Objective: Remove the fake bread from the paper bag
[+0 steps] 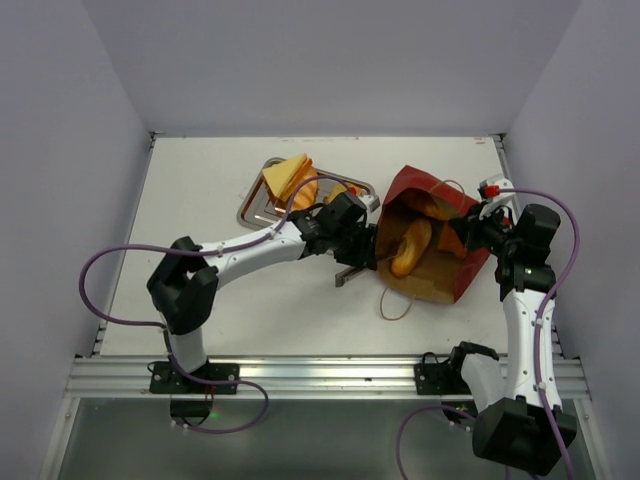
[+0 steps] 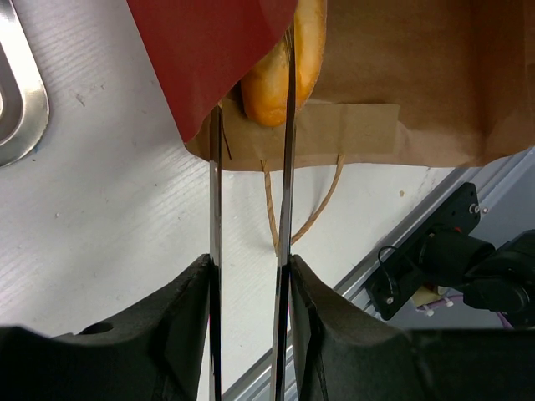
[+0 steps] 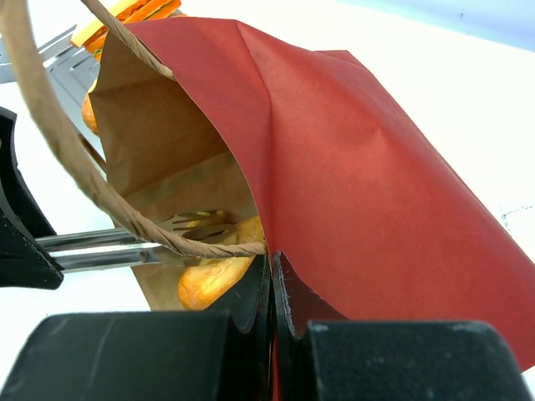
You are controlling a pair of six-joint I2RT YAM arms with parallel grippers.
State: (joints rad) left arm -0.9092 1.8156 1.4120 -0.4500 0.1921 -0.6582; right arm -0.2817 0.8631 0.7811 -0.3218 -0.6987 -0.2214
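While the right gripper [image 3: 272, 263] is pinching the upper rim of the paper bag [image 1: 412, 188], jaws pressed together on the red paper, the left gripper [image 2: 251, 100] is reaching into the mouth from 9 o'clock. The bag is lying on its side at roughly 3 o'clock on the table [image 1: 200, 290], mouth gaping toward 8 o'clock, tan lining showing. One baguette-like loaf [image 1: 411, 248] is lying inside, just past the rim; what else is sitting deeper in is too shadowed to tell. The left gripper's long thin fingers [image 2: 287, 167] are standing partly spread and parallel, clamping nothing that shows. One is crossing over the loaf's near end; the other is running under the red flap, tip hidden. The steel tray [image 1: 250, 212] at 11 o'clock is carrying toast slices [image 1: 285, 175], already out of the bag.

Risks, as judged:
- The gap between the fingers is looking narrower than the loaf, so closing here may be nipping only an edge, and the glossy surface may be squirting free.
- The hidden finger may be catching the flap or the twine handle [image 3: 125, 219] and dragging the bag rather than the bread.
- The right pinch is gripping thin paper only. A hard pull from the left could be tearing it or slipping it loose, dropping the flap over the mouth.
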